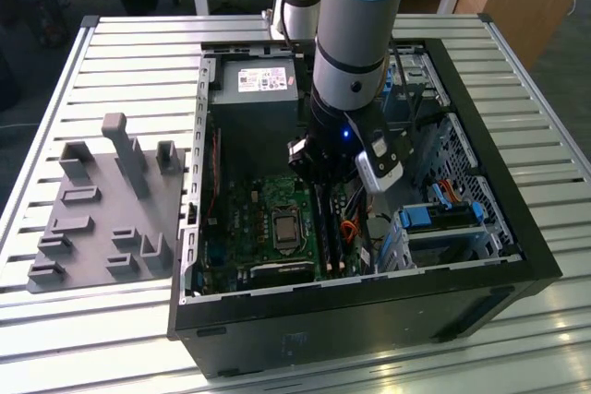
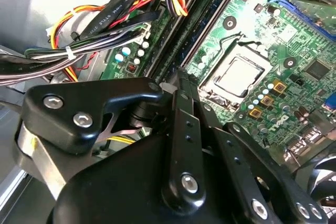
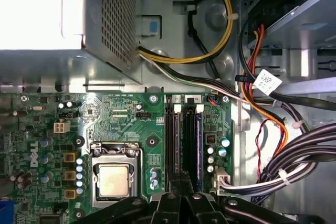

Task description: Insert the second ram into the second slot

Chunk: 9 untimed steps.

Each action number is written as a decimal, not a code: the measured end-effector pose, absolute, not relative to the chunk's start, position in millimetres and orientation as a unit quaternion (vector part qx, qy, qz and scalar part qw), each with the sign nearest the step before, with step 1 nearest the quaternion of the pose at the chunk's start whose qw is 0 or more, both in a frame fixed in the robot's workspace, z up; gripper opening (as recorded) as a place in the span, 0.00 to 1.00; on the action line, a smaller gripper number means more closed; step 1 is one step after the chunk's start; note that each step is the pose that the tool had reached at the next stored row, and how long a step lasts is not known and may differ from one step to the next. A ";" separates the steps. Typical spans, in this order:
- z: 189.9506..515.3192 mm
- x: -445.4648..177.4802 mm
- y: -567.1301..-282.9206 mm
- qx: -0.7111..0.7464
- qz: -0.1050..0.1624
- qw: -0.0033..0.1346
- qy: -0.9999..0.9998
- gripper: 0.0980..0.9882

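We see even, bright daylight on the slatted table (image 1: pixel 120 53) in the exterior view, while the inside of the computer case (image 1: pixel 480 228) lies in shadow under the arm. In the first wrist view the power supply (image 3: pixel 47 11) is blown out to white glare. In the second wrist view the near gripper (image 2: pixel 178 77) is sharp and dark, the motherboard (image 2: pixel 294 51) brightly lit with washed-out patches.
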<state>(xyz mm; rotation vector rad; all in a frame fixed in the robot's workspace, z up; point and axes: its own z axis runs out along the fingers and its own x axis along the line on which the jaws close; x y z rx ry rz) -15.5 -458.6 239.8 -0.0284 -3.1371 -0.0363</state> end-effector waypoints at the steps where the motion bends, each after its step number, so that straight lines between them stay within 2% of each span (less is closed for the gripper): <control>1: 240.7 -15.5 -458.6 -0.009 -0.012 0.002 -1.000 0.01; 9: 243.9 -15.5 -458.6 -0.009 -0.012 0.002 -1.000 0.01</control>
